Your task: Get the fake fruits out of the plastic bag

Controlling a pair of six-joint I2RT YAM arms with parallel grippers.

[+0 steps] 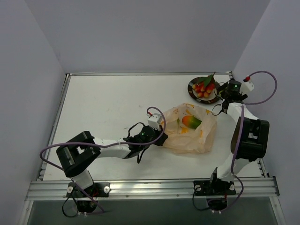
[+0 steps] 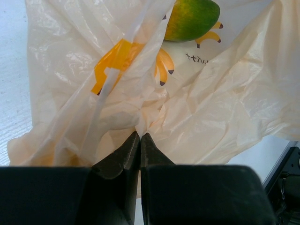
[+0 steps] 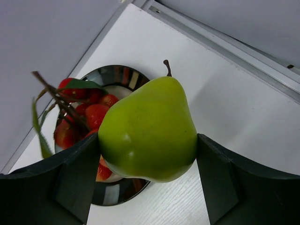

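The pale-orange plastic bag [image 1: 190, 131] lies at mid-right of the table, with an orange-green mango [image 1: 190, 122] showing at its mouth. My left gripper [image 1: 157, 136] is shut on the bag's near-left edge; in the left wrist view its jaws [image 2: 140, 136] pinch a fold of the bag [image 2: 206, 108], with the mango [image 2: 191, 18] beyond. My right gripper [image 1: 224, 93] is shut on a green pear [image 3: 149, 131] and holds it above the right rim of the dark-rimmed plate [image 1: 192, 88]. Red berries with a green leaf [image 1: 204, 87] lie on the plate and show in the right wrist view [image 3: 89, 115].
The plate [image 3: 117, 77] stands in the table's far right corner, close to the raised metal edge [image 3: 225, 44]. Grey walls surround the table on three sides. A purple cable [image 1: 265, 89] loops by the right arm.
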